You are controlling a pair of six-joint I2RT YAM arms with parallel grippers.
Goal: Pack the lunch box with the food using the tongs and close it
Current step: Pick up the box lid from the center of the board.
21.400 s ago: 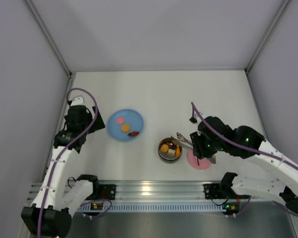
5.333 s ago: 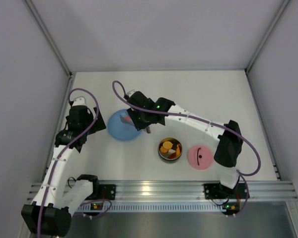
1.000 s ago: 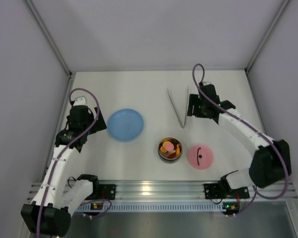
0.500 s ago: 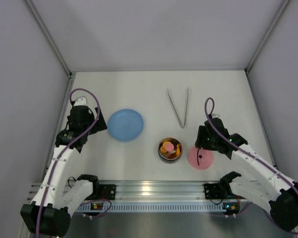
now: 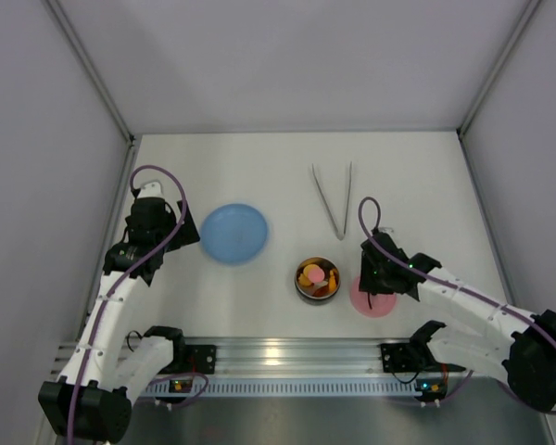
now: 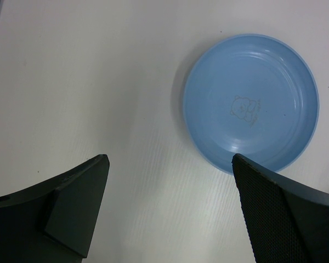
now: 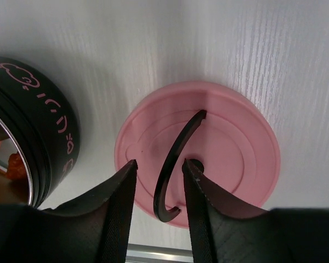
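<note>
Lunch box (image 5: pixel 317 279) sits on the tabletop (image 5: pixel 426 185) with food (image 5: pixel 317 275) heaped inside and no lid on. Well left of it, the left tool (image 6: pixel 169 159) hangs spread wide over the blue plate (image 5: pixel 233 233). Just right of it lies the pink lid (image 7: pixel 230 142). The right tool (image 7: pixel 160 163) straddles its dark handle (image 7: pixel 172 170), fingers part-way apart and not yet pinching (tongs (image 5: pixel 329 206) lie flat behind the box). Pinch the arc mid-span, lift level, then centre it over the rim.

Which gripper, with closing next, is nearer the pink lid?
Right. The right gripper straddles the pink lid at its handle; the left gripper hangs far off by the blue plate.
</note>
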